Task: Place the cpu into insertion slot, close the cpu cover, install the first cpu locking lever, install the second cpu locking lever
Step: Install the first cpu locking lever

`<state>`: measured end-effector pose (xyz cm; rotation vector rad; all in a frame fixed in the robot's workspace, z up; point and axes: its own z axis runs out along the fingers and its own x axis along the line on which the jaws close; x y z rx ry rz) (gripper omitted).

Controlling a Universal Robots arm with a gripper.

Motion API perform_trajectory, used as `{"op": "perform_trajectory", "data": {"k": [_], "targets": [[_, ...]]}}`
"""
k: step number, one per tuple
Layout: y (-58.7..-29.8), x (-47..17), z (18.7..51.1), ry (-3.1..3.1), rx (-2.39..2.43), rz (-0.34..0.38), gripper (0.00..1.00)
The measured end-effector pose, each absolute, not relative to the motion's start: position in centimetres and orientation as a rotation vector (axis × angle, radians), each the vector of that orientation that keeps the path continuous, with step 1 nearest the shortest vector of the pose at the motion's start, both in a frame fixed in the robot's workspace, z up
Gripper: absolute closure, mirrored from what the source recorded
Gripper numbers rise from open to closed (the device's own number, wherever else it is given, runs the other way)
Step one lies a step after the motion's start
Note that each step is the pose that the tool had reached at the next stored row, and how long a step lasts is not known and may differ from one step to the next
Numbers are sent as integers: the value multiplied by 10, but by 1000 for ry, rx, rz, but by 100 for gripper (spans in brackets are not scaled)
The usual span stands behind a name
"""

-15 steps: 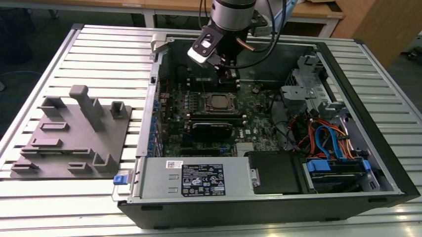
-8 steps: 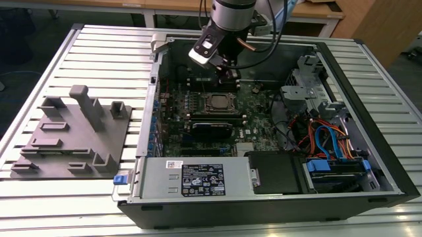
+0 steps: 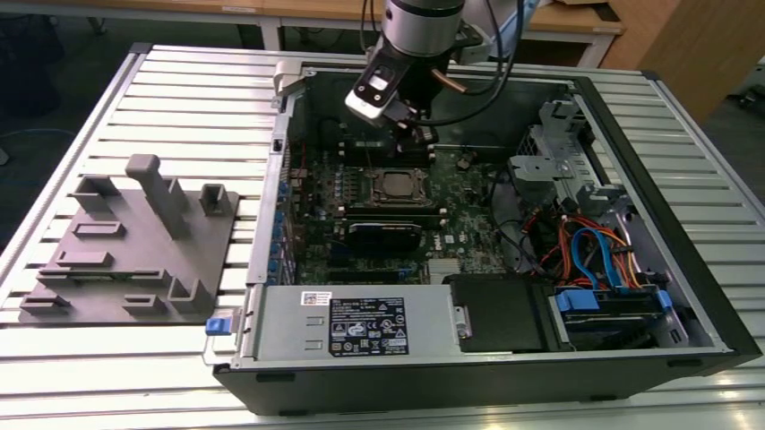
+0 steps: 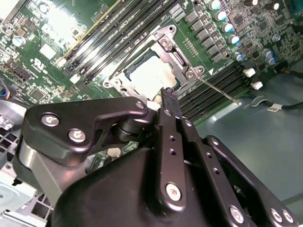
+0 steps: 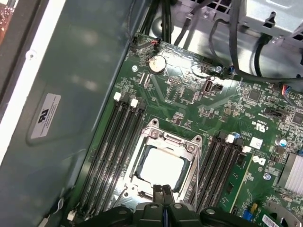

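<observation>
Beside the seated cpu [image 5: 161, 168] the jaws press together; second wrist view shows a lever [image 4: 218, 89] jutting out.

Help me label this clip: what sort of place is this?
Probably a robotics lab bench: an open black desktop computer case lies on a slatted aluminium table beside a grey moulded fixture tray.

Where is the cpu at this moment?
In the first wrist view the cpu lies in the insertion slot, between the two banks of memory slots, right by the shut fingers.
</observation>
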<state>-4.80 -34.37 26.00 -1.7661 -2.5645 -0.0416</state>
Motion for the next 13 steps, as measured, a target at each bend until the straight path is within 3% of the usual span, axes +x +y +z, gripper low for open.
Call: {"op": "perform_trajectory", "data": {"k": [13], "targets": [[-344, -48, 260, -2651, -1632, -39, 90]]}}
